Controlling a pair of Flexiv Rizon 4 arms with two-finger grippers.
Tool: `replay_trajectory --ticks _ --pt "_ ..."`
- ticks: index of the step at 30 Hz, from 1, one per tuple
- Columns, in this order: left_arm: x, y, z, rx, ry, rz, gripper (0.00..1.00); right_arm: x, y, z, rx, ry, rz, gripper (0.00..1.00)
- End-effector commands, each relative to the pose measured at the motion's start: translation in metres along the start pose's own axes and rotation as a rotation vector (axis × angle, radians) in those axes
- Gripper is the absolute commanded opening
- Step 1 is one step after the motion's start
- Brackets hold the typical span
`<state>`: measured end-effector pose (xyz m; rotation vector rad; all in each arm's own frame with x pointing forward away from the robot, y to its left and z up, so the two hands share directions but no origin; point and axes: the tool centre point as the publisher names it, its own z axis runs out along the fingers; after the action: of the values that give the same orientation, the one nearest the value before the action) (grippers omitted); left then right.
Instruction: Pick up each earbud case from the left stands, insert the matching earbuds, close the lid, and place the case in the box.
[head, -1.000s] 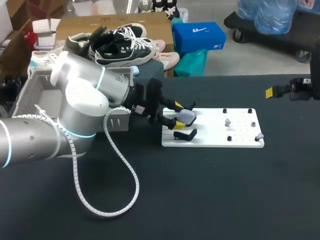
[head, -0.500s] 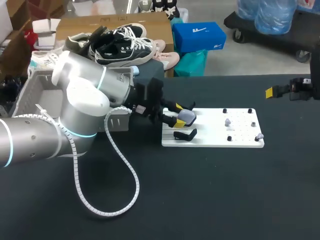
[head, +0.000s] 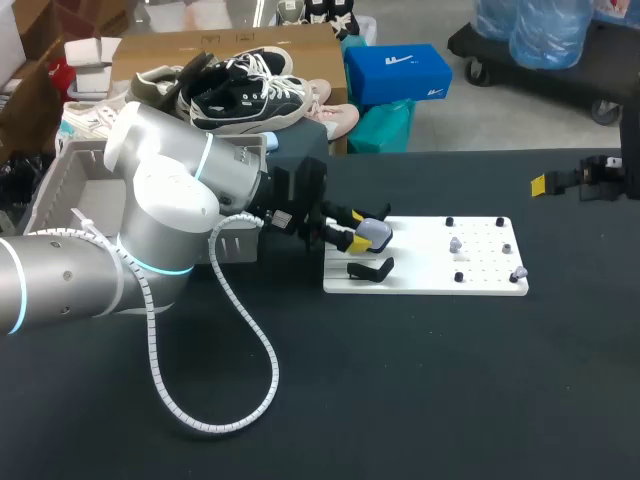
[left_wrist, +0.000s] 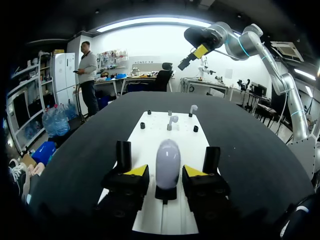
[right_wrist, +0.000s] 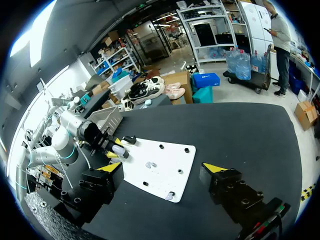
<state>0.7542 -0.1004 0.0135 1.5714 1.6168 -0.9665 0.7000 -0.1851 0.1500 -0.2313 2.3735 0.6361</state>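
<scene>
L gripper (head: 357, 229) sits at the end of the white board (head: 440, 278) nearest the box, fingers straddling the earbud case (head: 376, 235). The case is a smooth, glossy grey-lilac pebble, oval in shape. It sits on a small black stand (left_wrist: 165, 193) fixed to the board.

L wrist view: case (left_wrist: 167, 162) is centred between the yellow tips of the L gripper (left_wrist: 167, 171). Its long axis runs along the fingers, pointing away from the wrist toward the far end of the board (left_wrist: 152, 137). A thin gap shows on each side, narrower on one, so the fingers are apart and not clamped.

The board is a flat, matte rigid plate with black pegs. Small pale grey earbuds (left_wrist: 172, 120) stand upright on it, well ahead of the case.

Head view adds a side-on look: the case is partly behind the near yellow tip, so the gaps can't be read there. A 2nd black stand (head: 370, 268) sits empty just beside the case, on the board's near edge. Earbuds (head: 455, 243) are on the half of the board away from the case. The box (head: 50, 195) is grey plastic with a slotted wall, behind the L arm. A white ribbed conduit (head: 250, 345) loops on the black cloth table (head: 430, 390).

R gripper (head: 560, 182) is well apart from the board, near the table's right edge.

R wrist view: R gripper (right_wrist: 163, 168) fingers are wide apart with nothing between them. The whole board (right_wrist: 167, 160) lies ahead of it. L gripper and case show at the board's far end, too small for detail.
</scene>
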Motion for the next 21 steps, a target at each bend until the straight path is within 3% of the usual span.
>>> replay_trajectory --ticks 1,11,12,14,21 --pt "0.0007 0.0023 0.0006 0.005 0.0 0.0 0.42 0.0 0.0 0.0 0.0 0.0 0.0 1.0" --pt "0.0012 0.0016 0.0005 0.008 -0.001 0.001 0.18 0.0 0.0 0.0 0.0 0.0 0.0 1.0" --pt "0.0012 0.0015 0.0005 0.008 -0.001 0.001 0.07 0.0 0.0 0.0 0.0 0.0 0.0 1.0" --pt "0.0014 0.0012 0.0002 0.008 -0.002 0.002 0.0 0.0 0.0 0.0 0.0 0.0 0.0 1.0" --pt "-0.0002 0.0001 -0.004 -0.004 -0.018 0.01 0.0 0.0 0.0 0.0 0.0 0.0 0.0 1.0"
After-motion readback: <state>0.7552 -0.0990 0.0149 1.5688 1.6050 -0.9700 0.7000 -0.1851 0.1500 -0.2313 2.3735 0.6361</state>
